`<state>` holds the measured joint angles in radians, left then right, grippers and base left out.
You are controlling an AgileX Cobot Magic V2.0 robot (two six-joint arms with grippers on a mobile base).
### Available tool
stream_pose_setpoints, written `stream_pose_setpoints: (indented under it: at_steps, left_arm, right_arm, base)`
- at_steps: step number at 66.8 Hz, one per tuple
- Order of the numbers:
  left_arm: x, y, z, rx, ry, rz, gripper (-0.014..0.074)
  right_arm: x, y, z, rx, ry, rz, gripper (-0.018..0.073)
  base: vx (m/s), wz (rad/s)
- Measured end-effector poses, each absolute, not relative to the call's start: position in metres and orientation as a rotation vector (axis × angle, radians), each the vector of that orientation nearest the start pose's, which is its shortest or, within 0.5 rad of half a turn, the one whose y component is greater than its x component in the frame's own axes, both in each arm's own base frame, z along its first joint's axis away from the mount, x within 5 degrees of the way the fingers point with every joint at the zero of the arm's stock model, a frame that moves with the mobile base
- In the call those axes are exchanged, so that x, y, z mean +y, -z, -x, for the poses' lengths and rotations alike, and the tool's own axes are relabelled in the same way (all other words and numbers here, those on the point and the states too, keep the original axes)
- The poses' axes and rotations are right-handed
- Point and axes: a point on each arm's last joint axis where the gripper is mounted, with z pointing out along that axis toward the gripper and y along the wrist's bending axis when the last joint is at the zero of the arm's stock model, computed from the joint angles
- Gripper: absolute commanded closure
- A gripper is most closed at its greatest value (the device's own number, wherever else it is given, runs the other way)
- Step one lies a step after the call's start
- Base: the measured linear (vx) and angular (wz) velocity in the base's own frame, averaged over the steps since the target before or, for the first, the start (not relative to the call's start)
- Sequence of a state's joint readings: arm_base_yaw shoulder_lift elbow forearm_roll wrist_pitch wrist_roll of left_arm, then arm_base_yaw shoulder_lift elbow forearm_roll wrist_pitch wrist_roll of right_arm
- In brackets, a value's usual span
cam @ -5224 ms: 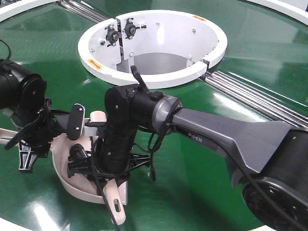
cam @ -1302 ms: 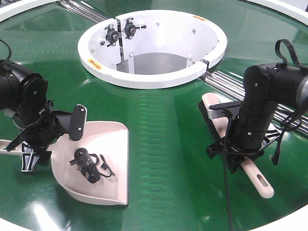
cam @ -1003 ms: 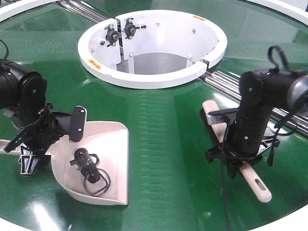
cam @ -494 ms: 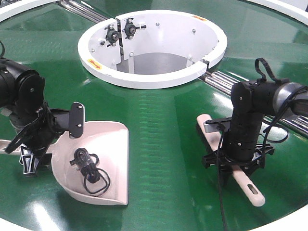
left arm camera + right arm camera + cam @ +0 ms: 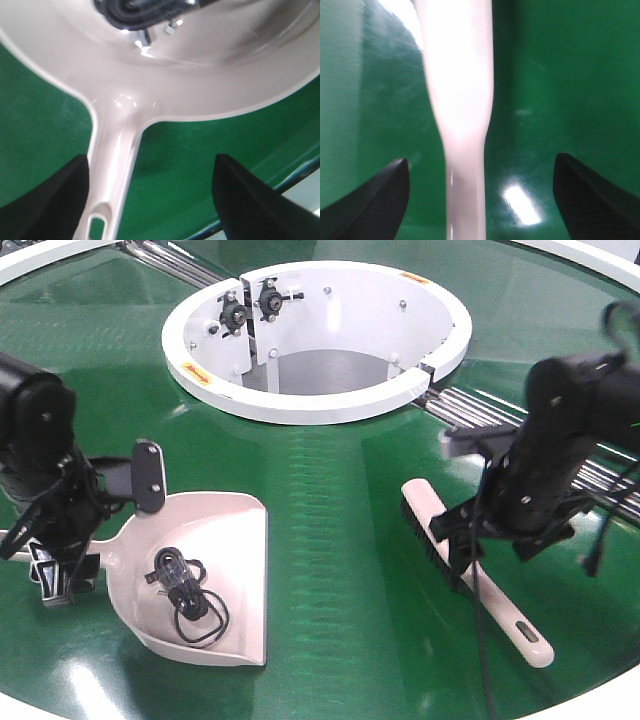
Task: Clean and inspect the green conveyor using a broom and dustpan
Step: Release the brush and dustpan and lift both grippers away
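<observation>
The green conveyor [image 5: 340, 490] fills the view. The beige dustpan [image 5: 225, 540] lies flat at the left with a black coiled cable [image 5: 186, 592] in its scoop. My left gripper [image 5: 57, 575] hangs over the dustpan's handle [image 5: 112, 165] and is open. The handle lies between the fingers, close beside the left one. At the right the broom [image 5: 440, 540] lies on the belt, handle towards the front edge. My right gripper [image 5: 500, 540] hovers above it, open. In the right wrist view the broom handle [image 5: 464, 150] runs between the wide-apart fingers, touching neither.
The white ring opening [image 5: 205, 375] sits at the back centre, with black fittings on its inner wall. Silver rails [image 5: 480, 415] run from it to the right, under my right arm. The belt's pale outer edge [image 5: 600, 702] curves along the front.
The right arm swept the broom at the dustpan, then carried it to the right. It set the broom on the belt, let go and lifted. The left gripper rose slightly off the dustpan handle.
</observation>
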<state>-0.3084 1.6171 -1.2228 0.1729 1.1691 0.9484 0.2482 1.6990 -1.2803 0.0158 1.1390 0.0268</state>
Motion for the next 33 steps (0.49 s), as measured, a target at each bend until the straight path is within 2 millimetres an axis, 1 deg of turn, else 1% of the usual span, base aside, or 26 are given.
stream_pose_setpoints:
  at_steps: [9, 14, 17, 21, 22, 28, 29, 30, 33]
  left_arm:
    - [-0.079, -0.278, -0.286, 2.478, -0.248, -1.719, 0.0102]
    - [-0.08, -0.288, -0.279, 2.503, -0.209, -1.611, 0.0107]
    - [-0.08, -0.295, -0.274, 2.525, -0.181, -1.531, 0.011]
    - [-0.081, -0.303, -0.268, 2.545, -0.14, -1.439, 0.0111]
    - [-0.081, -0.305, -0.267, 2.548, -0.129, -1.416, 0.0111]
    - [-0.082, -0.316, -0.257, 2.564, -0.063, -1.301, 0.0111]
    - [-0.082, -0.318, -0.255, 2.565, -0.045, -1.285, 0.0111]
    - [-0.083, -0.319, -0.254, 2.565, -0.035, -1.271, 0.0111]
    - [-0.083, -0.323, -0.251, 2.567, -0.01, -1.234, 0.0111]
  right_arm:
    - [0.078, -0.285, -0.301, 2.899, -0.066, 0.321, -0.0012]
    - [0.074, -0.305, -0.289, 2.807, -0.081, 0.318, -0.0012]
    - [0.071, -0.317, -0.277, 2.741, -0.09, 0.315, -0.0012]
    - [0.068, -0.327, -0.265, 2.672, -0.099, 0.308, -0.0012]
    - [0.067, -0.333, -0.26, 2.643, -0.102, 0.307, -0.0012]
    - [0.061, -0.346, -0.236, 2.533, -0.115, 0.296, -0.0012]
    - [0.059, -0.35, -0.229, 2.506, -0.118, 0.294, -0.0012]
    - [0.058, -0.351, -0.227, 2.493, -0.118, 0.294, -0.0012]
    - [0.055, -0.353, -0.213, 2.45, -0.122, 0.29, -0.0012]
  base:
    - [0.0, 0.0]
    - [0.0, 0.0]
    - [0.0, 0.0]
    - [0.0, 0.0]
    - [0.0, 0.0]
    - [0.0, 0.0]
    - [0.0, 0.0]
    - [0.0, 0.0]
    - [0.0, 0.0]
